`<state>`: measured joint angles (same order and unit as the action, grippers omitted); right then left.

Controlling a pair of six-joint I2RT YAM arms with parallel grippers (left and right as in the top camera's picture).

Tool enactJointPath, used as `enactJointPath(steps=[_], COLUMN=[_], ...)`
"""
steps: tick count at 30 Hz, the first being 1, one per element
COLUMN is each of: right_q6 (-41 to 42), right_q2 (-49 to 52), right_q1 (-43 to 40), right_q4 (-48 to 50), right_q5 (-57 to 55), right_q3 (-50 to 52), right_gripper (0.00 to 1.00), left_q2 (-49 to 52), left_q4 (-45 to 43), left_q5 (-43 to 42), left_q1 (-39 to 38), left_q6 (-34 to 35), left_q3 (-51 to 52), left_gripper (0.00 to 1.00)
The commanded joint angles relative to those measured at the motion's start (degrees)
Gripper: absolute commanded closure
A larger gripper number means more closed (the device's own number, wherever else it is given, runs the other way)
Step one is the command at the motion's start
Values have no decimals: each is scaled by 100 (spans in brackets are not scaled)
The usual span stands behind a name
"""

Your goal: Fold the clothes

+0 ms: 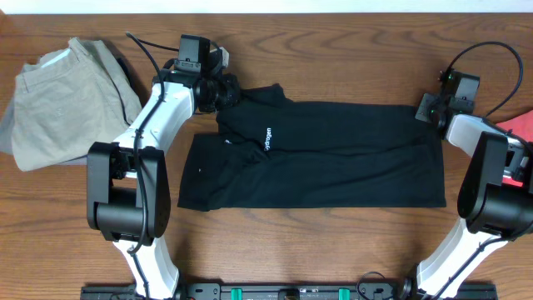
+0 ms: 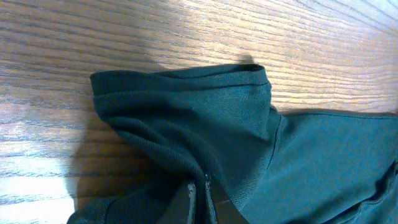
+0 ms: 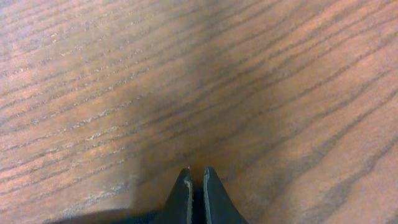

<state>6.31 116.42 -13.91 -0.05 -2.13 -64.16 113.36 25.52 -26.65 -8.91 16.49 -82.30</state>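
A black shirt (image 1: 333, 158) with a small white logo lies flat across the middle of the table, folded into a long band. My left gripper (image 1: 226, 92) is shut on a bunched part of the shirt at its far left corner. In the left wrist view the jaws (image 2: 199, 183) pinch the dark fabric (image 2: 186, 106), which is folded over on the wood. My right gripper (image 1: 425, 110) sits at the shirt's far right corner. In the right wrist view its jaws (image 3: 196, 174) are nearly shut with a thin dark layer between them, over bare wood.
A grey-beige fabric bin stands at the far left of the table. A red cloth (image 1: 520, 125) shows at the right edge behind my right arm. Cables loop from both wrists back to the arms.
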Motion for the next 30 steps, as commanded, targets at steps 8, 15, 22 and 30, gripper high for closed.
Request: enactJointPath(steps=[8, 15, 22, 30], right_q6=[199, 376, 398, 553], right_q2=[-1204, -2500, -2597, -2465], right_q1=[-125, -131, -203, -210], right_q4=[-1541, -3423, -4900, -5440], right_q5=[-50, -481, -896, -901], right_q3=[98, 98, 140, 289], right_gripper=[99, 99, 99, 99], left_q2=[-133, -656, -857, -857], left_q4=[-2, 968, 2769, 3307], left_q5=[-37, -31, 376, 686], left_q1=[20, 26, 24, 13], left_q6=[-17, -66, -151, -278], left_q3=[-46, -46, -17, 518], left_gripper=[94, 93, 93, 93])
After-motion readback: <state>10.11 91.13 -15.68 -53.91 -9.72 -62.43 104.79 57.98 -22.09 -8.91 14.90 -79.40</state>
